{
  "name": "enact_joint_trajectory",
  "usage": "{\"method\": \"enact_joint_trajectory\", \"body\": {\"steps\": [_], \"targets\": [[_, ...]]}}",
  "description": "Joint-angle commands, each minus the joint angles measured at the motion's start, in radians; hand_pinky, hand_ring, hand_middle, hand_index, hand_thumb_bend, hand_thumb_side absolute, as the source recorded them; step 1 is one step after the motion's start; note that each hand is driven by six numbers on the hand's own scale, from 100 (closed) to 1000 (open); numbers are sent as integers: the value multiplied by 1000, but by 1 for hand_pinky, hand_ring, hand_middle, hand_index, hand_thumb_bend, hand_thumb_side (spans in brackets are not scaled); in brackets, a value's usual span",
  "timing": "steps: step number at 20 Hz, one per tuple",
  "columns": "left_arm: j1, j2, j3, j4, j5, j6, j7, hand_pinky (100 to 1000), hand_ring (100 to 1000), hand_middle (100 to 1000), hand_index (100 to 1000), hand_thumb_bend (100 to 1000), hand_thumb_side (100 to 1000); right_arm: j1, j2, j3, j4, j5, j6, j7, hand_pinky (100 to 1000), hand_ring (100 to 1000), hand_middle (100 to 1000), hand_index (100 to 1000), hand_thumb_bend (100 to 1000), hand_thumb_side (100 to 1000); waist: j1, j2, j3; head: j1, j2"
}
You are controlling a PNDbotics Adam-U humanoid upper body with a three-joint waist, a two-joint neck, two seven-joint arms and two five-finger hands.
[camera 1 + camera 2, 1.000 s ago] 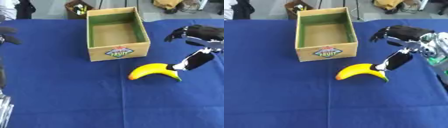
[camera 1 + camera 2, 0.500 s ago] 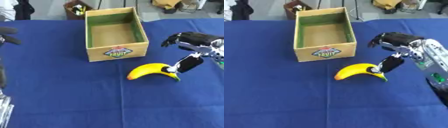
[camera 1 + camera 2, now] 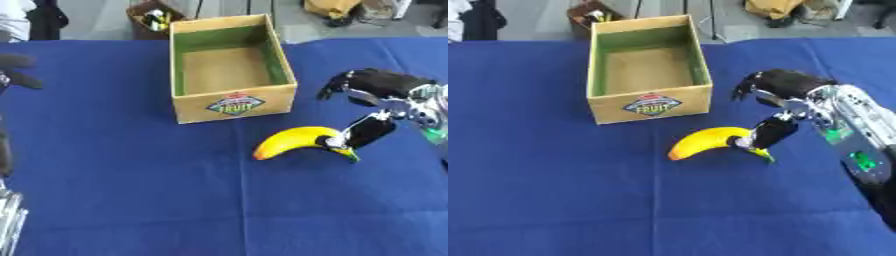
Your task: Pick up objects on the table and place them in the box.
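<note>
A yellow banana [image 3: 293,140] with a green tip lies on the blue table, just in front of the box's right corner. The open cardboard box [image 3: 234,104], green inside with a FRUIT label on its front, holds nothing that I can see. My right hand [image 3: 794,85] hovers over the banana's right end, open, fingers arched above. Its thumb [image 3: 772,134] reaches down towards the banana's stem end. My left hand [image 3: 16,67] shows as a dark blurred shape at the far left edge.
The blue cloth [image 3: 131,190] covers the whole table, with wide bare room in front and to the left. Beyond the far edge stand a small brown crate [image 3: 153,15] and a yellow bag [image 3: 332,7] on the floor.
My right hand has come a little left and lower, bringing its thumb closer to the banana's stem end. The banana and box have stayed put.
</note>
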Motion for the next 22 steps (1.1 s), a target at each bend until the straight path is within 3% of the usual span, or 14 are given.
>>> {"method": "enact_joint_trajectory", "body": {"steps": [1,9,22], "targets": [[-12,6,-5,-18,6,0,-5,469,611,698,801,100,1000,-11,-5,1,11,25,-3,-25,812,833,688,811,460,487,1,-21,2,-6,-12],[-14,4,-7,-18,7,1,-8,469,612,699,801,100,1000,-2,11,17,16,24,-9,-99,760,775,604,749,446,405,1,-18,4,-6,-10],[-18,-2,-9,-18,10,3,-12,469,613,700,801,100,1000,11,25,42,59,48,-36,-139,741,763,598,740,387,339,1,-11,11,-10,-14]]}}
